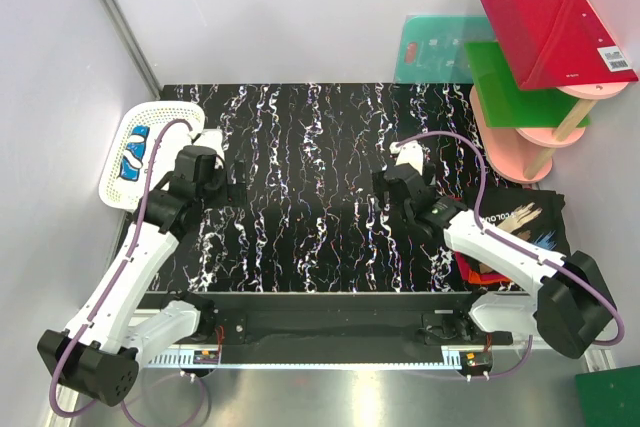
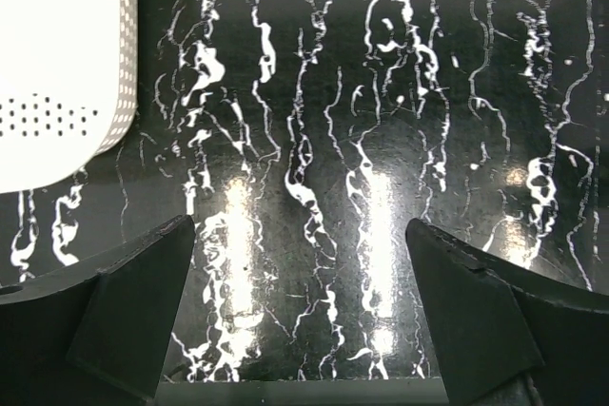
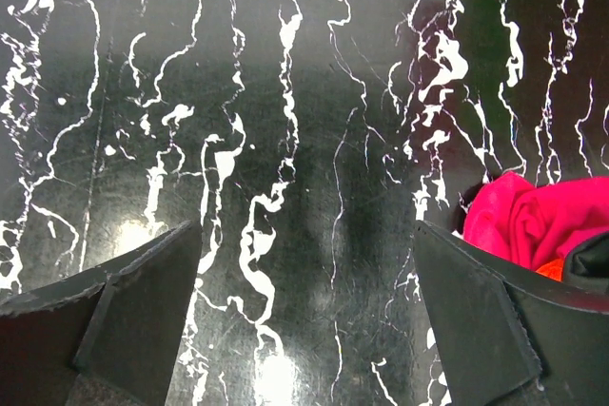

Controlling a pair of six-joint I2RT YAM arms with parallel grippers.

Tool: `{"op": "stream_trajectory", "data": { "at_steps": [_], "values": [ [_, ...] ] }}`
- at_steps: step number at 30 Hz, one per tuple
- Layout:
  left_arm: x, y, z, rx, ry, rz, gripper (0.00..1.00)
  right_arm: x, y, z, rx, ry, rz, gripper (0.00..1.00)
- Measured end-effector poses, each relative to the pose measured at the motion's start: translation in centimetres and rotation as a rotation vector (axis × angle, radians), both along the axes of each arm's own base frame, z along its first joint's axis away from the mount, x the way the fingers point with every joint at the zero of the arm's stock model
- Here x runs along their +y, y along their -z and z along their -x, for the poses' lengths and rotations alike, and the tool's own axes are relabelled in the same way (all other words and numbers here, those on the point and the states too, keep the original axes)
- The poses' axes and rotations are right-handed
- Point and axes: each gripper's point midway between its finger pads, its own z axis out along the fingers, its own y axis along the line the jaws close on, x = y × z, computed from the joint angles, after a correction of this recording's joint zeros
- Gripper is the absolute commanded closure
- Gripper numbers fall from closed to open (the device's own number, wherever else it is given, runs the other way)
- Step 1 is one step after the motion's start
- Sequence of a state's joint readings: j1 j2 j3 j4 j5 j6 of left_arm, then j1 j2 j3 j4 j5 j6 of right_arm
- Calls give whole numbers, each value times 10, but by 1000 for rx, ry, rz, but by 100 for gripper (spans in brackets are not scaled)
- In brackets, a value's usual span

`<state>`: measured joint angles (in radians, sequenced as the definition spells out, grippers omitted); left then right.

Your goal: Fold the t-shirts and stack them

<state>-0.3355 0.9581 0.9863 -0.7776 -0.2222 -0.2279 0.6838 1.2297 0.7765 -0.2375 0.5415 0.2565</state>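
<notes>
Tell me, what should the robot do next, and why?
Probably move the left arm to the basket and take out the white shirt: its jaws are open, holding nothing, and the basket is right beside it.

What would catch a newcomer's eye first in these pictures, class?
The black tabletop veined with white fills the middle. At its left edge a white mesh basket holds a blue-printed tee. At the back right, a red sheet and a green sheet rest on a pink stand.
</notes>
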Motion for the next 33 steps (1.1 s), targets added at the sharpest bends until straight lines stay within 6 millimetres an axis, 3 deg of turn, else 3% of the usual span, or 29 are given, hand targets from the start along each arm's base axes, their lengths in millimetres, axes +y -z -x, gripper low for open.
{"op": "stream_trajectory", "data": {
  "at_steps": [10, 15, 19, 22, 26, 29, 31, 33],
  "values": [
    [-13, 3, 0, 1, 67, 41, 1, -3, -3, 4, -10, 0, -11, 0],
    [-17, 26, -5, 94, 73, 19, 1, -2, -2, 5, -7, 5, -25, 0],
    [-9, 47, -16, 244, 10, -34, 1, 2, -1, 6, 0, -1, -49, 0],
    [-2, 37, -40, 266, -55, -14, 1, 5, -1, 6, 5, -11, -64, 0],
    [15, -6, -86, 176, -167, 16, 1, 9, -1, 7, 11, -30, -77, 0],
    [40, -26, -115, 132, -260, 23, 1, 11, -2, 7, 9, -41, -75, 0],
    [59, -24, -133, 136, -321, 28, 1, 10, -2, 7, 9, -46, -67, 0],
    [85, -6, -150, 177, -394, 42, 1, 10, -2, 6, 8, -50, -62, 0]
  ]
}}
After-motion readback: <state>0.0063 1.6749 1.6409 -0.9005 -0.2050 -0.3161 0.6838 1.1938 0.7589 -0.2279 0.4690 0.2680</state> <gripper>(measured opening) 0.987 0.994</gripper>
